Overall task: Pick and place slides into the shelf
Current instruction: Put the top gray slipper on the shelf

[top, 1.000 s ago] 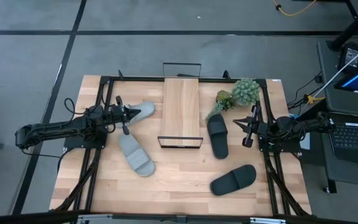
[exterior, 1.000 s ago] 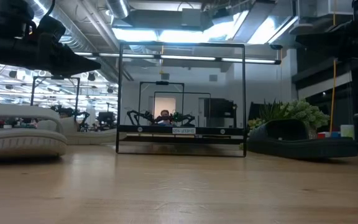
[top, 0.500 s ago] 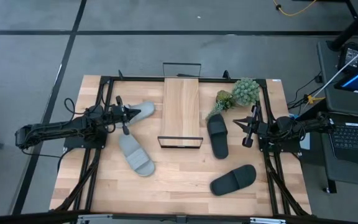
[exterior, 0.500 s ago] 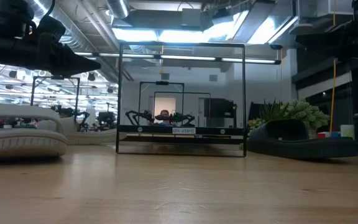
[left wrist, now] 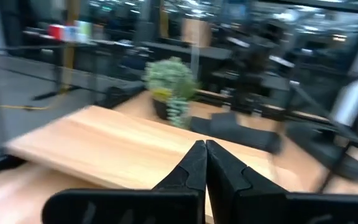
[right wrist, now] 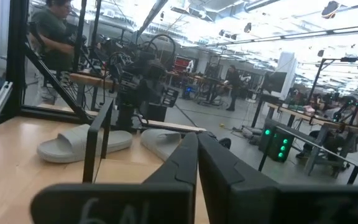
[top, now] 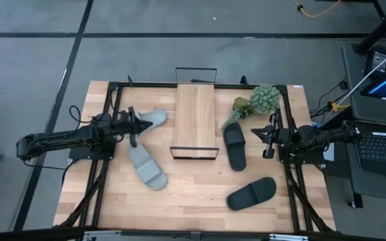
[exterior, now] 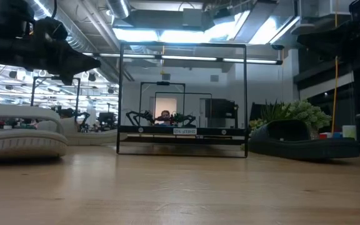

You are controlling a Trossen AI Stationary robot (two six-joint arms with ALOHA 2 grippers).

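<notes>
On the light wooden worktop (top: 193, 201) stands the shelf (top: 196, 114) — a low rack with a rectangular pale wood plank top on a thin black wire frame — at the middle of the far half. None of the four rubber slides is on or under it.

The two light grey slides lie on the left of the shelf: one light grey slide (top: 154, 118) sits close beside the plank's left edge, and the other light grey slide (top: 146, 167) lies nearer the front, angled, apart from the rack. The two black slides are on the right: one black slide (top: 234, 145) lies lengthwise just right of the shelf's front corner, and the second black slide (top: 252, 193) rests well forward of it, tilted across the boards. A green potted plant (top: 259, 101) stands near the far right corner, just behind the first black slide.

The left claw (top: 138, 122) hovers at the near end of the light grey slide beside the shelf, its fingers clenched together on nothing — the wrist view shows the two dark fingers (left wrist: 194, 165) pressed tip to tip. The right claw (top: 269, 136) waits by the right edge, right of the first black slide, likewise clenched and empty.
</notes>
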